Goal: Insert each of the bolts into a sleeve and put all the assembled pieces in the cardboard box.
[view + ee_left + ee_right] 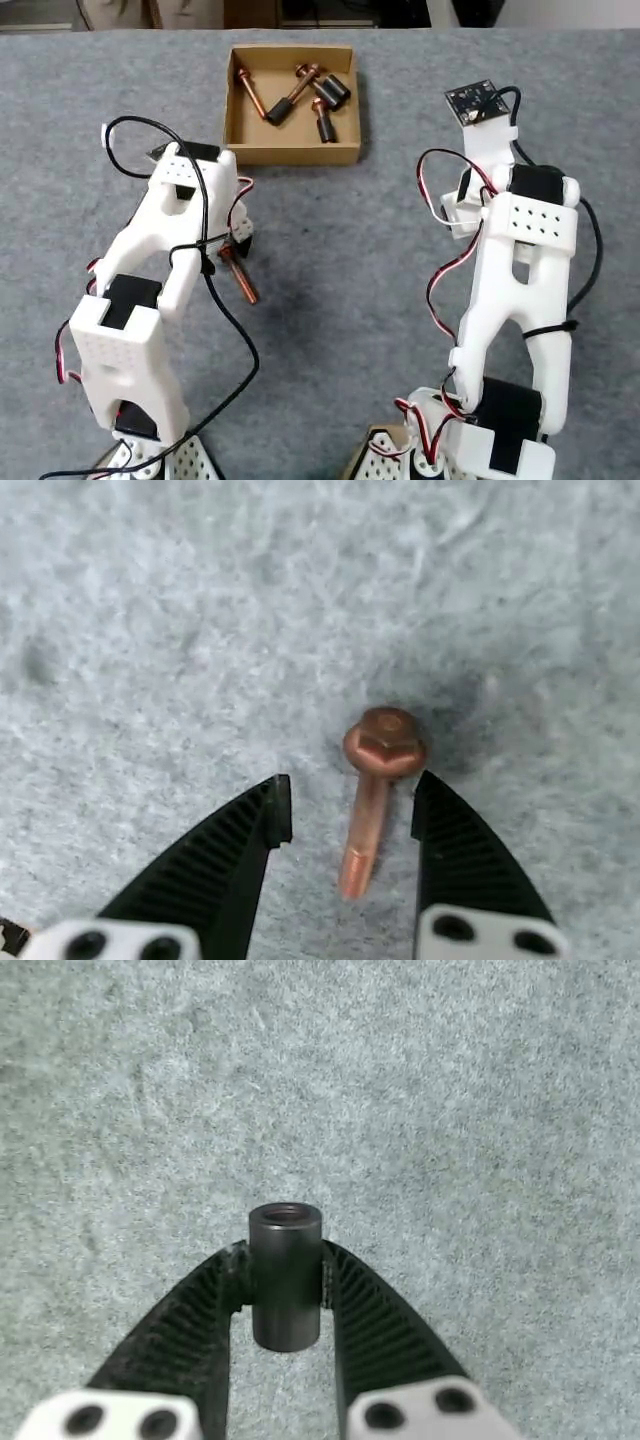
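Left: left end effector [352, 800] part open, straddling a copper bolt [378, 780] lying on the tabletop [340, 260]. Far centre: cardboard box [240, 150] holding several assembled pieces [300, 92]. Right: right end effector [285, 1260] clamped on a black sleeve [286, 1295]. Apparently remaining: joining and boxing this pair.

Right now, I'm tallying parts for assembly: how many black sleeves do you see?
4. Three sleeves lie in the cardboard box; a fourth sleeve is clamped in the right gripper. The arms may hide others.
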Robot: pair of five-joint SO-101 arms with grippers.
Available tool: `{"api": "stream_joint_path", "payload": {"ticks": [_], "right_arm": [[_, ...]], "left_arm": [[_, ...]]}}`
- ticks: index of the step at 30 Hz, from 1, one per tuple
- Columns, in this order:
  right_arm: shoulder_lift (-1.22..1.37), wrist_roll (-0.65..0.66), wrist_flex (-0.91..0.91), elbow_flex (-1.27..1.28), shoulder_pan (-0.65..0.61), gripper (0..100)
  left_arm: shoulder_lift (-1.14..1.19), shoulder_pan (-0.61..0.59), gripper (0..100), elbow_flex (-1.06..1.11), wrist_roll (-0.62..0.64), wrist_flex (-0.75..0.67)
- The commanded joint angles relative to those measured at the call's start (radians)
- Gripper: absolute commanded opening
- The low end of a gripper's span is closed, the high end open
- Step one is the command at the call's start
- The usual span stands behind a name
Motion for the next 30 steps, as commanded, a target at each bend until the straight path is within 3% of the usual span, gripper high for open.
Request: {"api": "stream_joint_path", "payload": {"ticks": [1,10,19,25,30], "right_arm": [[-0.048,-0.006,-0.002,-0.045,-0.016,0.2],[-0.048,-0.006,0.000,-0.047,-0.016,0.2],[-0.048,-0.005,-0.002,-0.050,-0.016,0.2],[-0.050,-0.006,-0.002,-0.050,-0.016,0.2],[-0.073,-0.008,0.038,-0.088,-0.018,0.2]], "left_arm": [[-0.008,0.020,20,0.044,0.009,-0.058],[-0.008,0.021,20,0.060,0.011,-0.133],[-0.007,0.021,6,0.071,0.003,-0.144],[-0.019,0.014,2,0.060,-0.112,-0.143],[-0.101,-0.006,2,0.017,-0.288,-0.100]]}}
